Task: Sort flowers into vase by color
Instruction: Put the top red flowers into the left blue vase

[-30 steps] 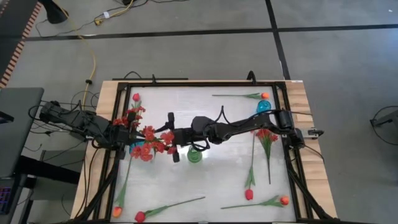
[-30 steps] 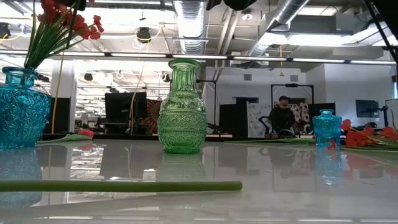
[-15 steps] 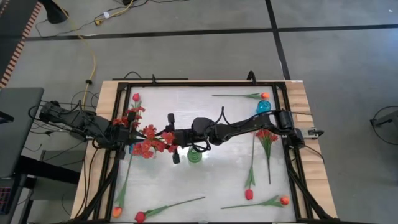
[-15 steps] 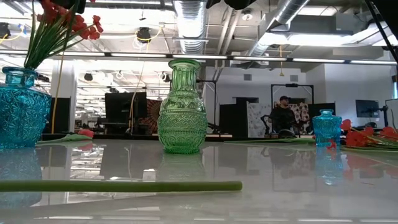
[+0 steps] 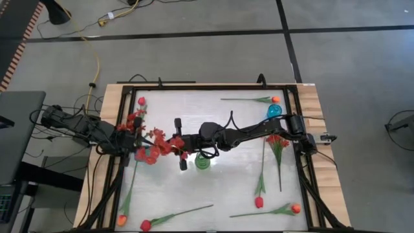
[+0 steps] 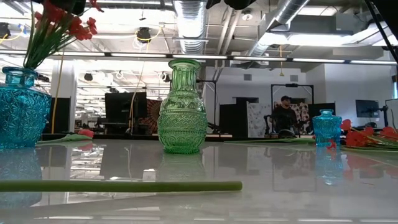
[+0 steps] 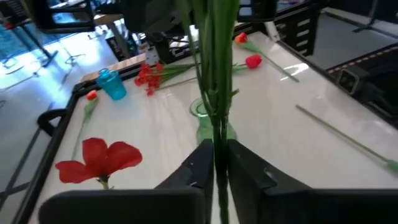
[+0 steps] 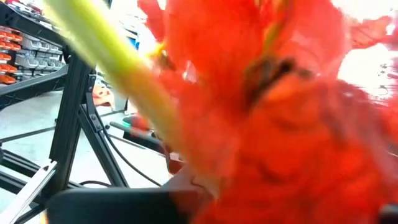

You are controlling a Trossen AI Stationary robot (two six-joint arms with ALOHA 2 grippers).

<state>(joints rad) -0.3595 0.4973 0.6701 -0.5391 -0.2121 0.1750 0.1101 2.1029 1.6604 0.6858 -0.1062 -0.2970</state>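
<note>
Bushy red spray (image 5: 150, 144), thin green stems, left gripper's (image 7: 214, 163) pinch.

Grey concrete floor (image 5: 194, 58) around the desk (image 5: 310, 97), crossed by dark seam lines (image 5: 291, 39). A yellow cable (image 5: 97, 61) trails at 11 o'clock from the desk; a black cable bundle lies near it. A dark desk with a keyboard stands at 9 o'clock. A black stand base (image 5: 401, 123) sits at 3 o'clock.

Across the desk at table height: an open office hall. Exposed silver ducting (image 6: 193, 18) runs along the ceiling, with long strip lights (image 6: 323, 60). White columns (image 6: 62, 93) and dark monitors (image 6: 124, 109) fill the middle distance. A person (image 6: 284, 115) sits far back by a patterned panel (image 6: 258, 118).
</note>
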